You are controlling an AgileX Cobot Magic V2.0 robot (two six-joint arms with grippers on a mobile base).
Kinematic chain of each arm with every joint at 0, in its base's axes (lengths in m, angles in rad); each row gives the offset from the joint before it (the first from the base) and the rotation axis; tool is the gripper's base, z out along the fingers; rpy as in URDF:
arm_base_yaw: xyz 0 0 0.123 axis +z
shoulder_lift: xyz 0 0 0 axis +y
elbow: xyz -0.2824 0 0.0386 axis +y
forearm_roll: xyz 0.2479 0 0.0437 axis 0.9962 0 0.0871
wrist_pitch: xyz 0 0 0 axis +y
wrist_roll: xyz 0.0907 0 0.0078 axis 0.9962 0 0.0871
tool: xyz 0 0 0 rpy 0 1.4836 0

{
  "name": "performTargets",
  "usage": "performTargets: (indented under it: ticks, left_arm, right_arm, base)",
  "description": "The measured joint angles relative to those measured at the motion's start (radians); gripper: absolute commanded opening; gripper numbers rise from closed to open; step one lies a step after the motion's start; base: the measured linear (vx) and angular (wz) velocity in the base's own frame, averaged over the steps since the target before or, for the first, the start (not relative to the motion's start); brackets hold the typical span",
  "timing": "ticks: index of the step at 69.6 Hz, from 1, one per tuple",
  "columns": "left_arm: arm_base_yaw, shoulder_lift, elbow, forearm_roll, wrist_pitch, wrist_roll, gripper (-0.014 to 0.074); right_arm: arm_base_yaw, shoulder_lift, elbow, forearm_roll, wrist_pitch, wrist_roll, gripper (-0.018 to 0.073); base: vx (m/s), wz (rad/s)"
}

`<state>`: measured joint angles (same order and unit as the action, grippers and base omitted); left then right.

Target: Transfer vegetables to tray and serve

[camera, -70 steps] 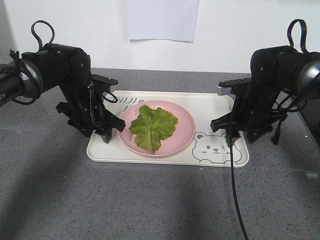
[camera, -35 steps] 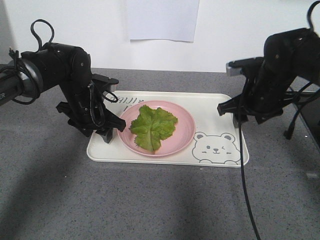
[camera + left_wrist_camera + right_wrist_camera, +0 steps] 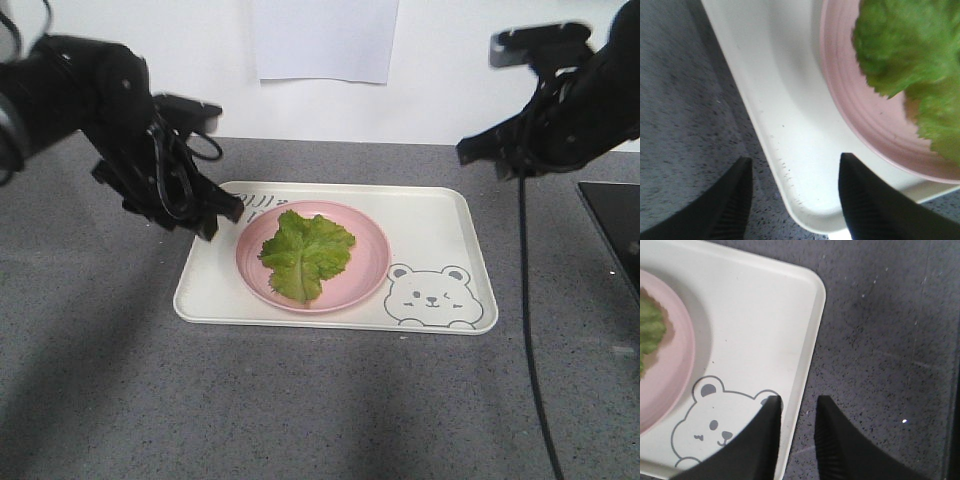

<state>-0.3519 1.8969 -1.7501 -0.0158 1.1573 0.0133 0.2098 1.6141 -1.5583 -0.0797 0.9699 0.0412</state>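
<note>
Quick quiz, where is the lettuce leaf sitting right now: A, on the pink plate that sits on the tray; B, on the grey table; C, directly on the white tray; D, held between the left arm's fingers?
A: the lettuce leaf lies on the pink plate, which rests on the white tray, and neither gripper touches it.

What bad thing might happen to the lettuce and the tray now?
The lettuce lies loose on the pink plate, and the plate sits loose on the tray, so a tilted lift might slide both. Both grippers, left and right, are open above the tray's rim, so a poor grip may let one side drop.
</note>
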Motion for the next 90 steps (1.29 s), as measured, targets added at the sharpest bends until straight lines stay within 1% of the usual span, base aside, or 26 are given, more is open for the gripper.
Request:
performTargets:
  ticks: [3, 14, 18, 26, 33, 41, 47, 50, 56, 61, 64, 72, 81, 86, 90]
  left_arm:
    - [0.000, -0.028, 0.000, 0.001, -0.013, 0.000, 0.0239]
    - [0.000, -0.145, 0.000, 0.002, -0.083, 0.000, 0.0057]
    - [0.000, -0.195, 0.000, 0.002, -0.111, 0.000, -0.0008]
    - [0.000, -0.285, 0.000, 0.002, -0.155, 0.000, -0.0008]
    - [0.000, -0.355, 0.000, -0.001, -0.189, 0.000, -0.0007]
    - [0.000, -0.430, 0.005, -0.001, -0.221, 0.000, -0.0007]
    - [0.000, -0.498, 0.067, -0.001, -0.280, 0.001, -0.0007]
    - [0.000, -0.543, 0.117, -0.001, -0.312, 0.001, -0.0007]
    - [0.000, -0.638, 0.278, -0.019, -0.411, 0.002, -0.0007]
    - [0.000, -0.738, 0.443, -0.042, -0.491, 0.002, -0.0007]
    - [0.000, -0.800, 0.575, -0.058, -0.544, 0.002, -0.0007]
    - [0.000, -0.952, 0.857, -0.071, -0.673, 0.003, -0.0007]
    - [0.000, -1.096, 1.120, -0.075, -0.797, 0.002, -0.0007]
    - [0.000, -1.155, 1.210, -0.076, -0.849, 0.000, -0.0007]
    - [0.000, -1.188, 1.250, -0.078, -0.879, 0.000, -0.0007]
  right_arm:
    - [0.000, -0.024, 0.000, 0.004, -0.013, -0.009, -0.0017]
    - [0.000, -0.150, 0.000, 0.046, -0.065, -0.041, -0.0010]
    - [0.000, -0.199, 0.001, 0.067, -0.080, -0.069, -0.0008]
    - [0.000, -0.314, 0.037, 0.089, -0.140, -0.104, -0.0006]
    - [0.000, -0.432, 0.137, 0.096, -0.209, -0.114, -0.0006]
    - [0.000, -0.590, 0.328, 0.098, -0.270, -0.139, -0.0006]
    - [0.000, -0.721, 0.509, 0.098, -0.328, -0.160, -0.0006]
    - [0.000, -0.788, 0.597, 0.096, -0.359, -0.165, -0.0006]
    - [0.000, -0.912, 0.742, 0.093, -0.394, -0.169, -0.0006]
    - [0.000, -1.012, 0.845, 0.094, -0.402, -0.163, -0.0006]
    - [0.000, -1.070, 0.906, 0.094, -0.403, -0.156, -0.0006]
    - [0.000, -1.200, 1.046, 0.094, -0.407, -0.152, -0.0006]
    - [0.000, -1.295, 1.141, 0.091, -0.407, -0.151, -0.0006]
    - [0.000, -1.321, 1.160, 0.091, -0.406, -0.151, -0.0006]
    - [0.000, -1.331, 1.162, 0.091, -0.404, -0.151, -0.0006]
  base:
    - [0.00, 0.00]
    - [0.00, 0.00]
    - [0.00, 0.00]
    - [0.00, 0.00]
    - [0.00, 0.00]
    - [0.00, 0.00]
    - [0.00, 0.00]
    - [0.00, 0.00]
    - [0.00, 0.00]
    - [0.00, 0.00]
    - [0.00, 0.00]
    - [0.00, 0.00]
    - [0.00, 0.00]
    - [0.00, 0.00]
    - [0.00, 0.00]
